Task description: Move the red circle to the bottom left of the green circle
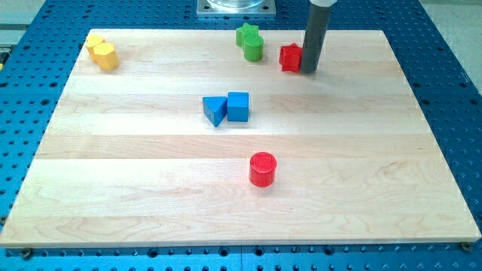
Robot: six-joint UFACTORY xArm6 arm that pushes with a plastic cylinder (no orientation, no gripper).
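The red circle [263, 168], a short cylinder, stands on the wooden board below the centre. The green circle [253, 49] stands near the board's top edge, touching a green star [246, 35] just above it. The red circle is far below the green circle and slightly to its right. My tip [309, 70] rests at the top of the board, right against the right side of a red star-like block [291, 57], well above the red circle and to the right of the green circle.
A blue triangle [215, 110] and a blue cube [238, 106] sit side by side near the board's centre. Two yellow blocks [103, 52] lie at the top left corner. The board [113, 196] lies on a blue perforated table.
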